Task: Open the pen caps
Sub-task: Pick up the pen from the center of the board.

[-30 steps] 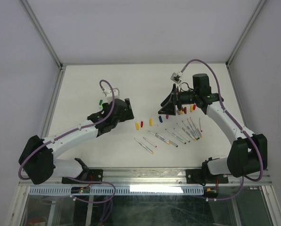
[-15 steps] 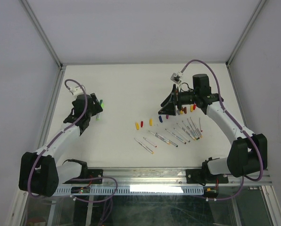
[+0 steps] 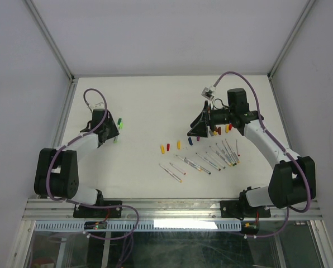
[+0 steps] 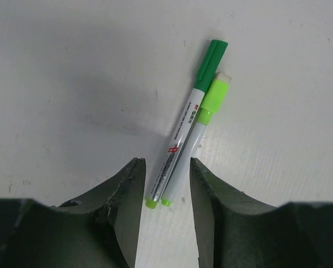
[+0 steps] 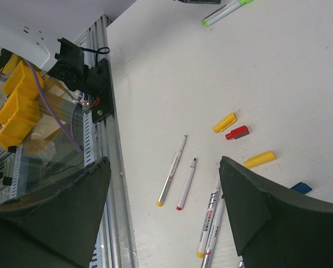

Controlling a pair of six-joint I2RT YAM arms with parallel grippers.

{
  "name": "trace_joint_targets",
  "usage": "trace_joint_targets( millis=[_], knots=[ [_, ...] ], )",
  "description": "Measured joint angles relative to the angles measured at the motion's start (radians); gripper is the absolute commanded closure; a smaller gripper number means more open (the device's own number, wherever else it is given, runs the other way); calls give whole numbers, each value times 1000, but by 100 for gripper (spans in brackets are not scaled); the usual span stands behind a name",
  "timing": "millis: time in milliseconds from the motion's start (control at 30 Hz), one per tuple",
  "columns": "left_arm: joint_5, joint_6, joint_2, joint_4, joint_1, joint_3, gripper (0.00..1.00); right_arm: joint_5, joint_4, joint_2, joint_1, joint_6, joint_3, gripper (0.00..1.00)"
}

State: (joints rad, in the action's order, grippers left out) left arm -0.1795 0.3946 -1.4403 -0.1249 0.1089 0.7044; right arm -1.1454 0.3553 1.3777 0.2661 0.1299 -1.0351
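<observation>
White table [image 3: 155,100], two arms on it. L gripper [image 4: 165,167] is low by the left edge, abt mid-depth. Its jaws are spread w/ nothing pinched. Two green pens [image 4: 180,139] lie flat side by side, barrels touching each other. Their tail ends sit in the gap btwn the fingers [image 4: 124,206] and their cap ends point away from the wrist. One has a dark green cap [image 4: 213,56], on. The other has a lime cap [image 4: 214,97] w/ a pale tip, also on. Can't tell if either finger touches a barrel; the gap is narrow on both sides.

R gripper [image 5: 163,162] hangs above the table, right of centre and nearer the far edge than the near one. Its jaws are wide apart and empty.

Loose caps lie below it:
- yellow cap [image 5: 224,122], w/ a red cap [image 5: 237,133] just beside it
- a 2nd yellow one a bit apart
- blue cap [image 5: 300,187], partly hidden by the R finger

Bare pens [image 3: 205,161] lie fanned in a loose row toward the near edge, right of centre, none touching the gripper. The two at the row's left end are thin, one w/ a yellow tail and one w/ a red tail. More caps [image 3: 226,128], red & yellow, sit beside the R wrist on the right-edge side.
</observation>
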Motion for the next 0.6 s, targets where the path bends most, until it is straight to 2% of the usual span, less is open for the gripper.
trace_joint_targets(
  millis=[467, 600],
  knots=[
    [44, -26, -107, -5, -13, 49, 72, 0, 0, 10, 0, 3, 0, 19],
    [43, -26, -112, -10, -13, 53, 78, 0, 0, 11, 0, 3, 0, 19]
  ],
)
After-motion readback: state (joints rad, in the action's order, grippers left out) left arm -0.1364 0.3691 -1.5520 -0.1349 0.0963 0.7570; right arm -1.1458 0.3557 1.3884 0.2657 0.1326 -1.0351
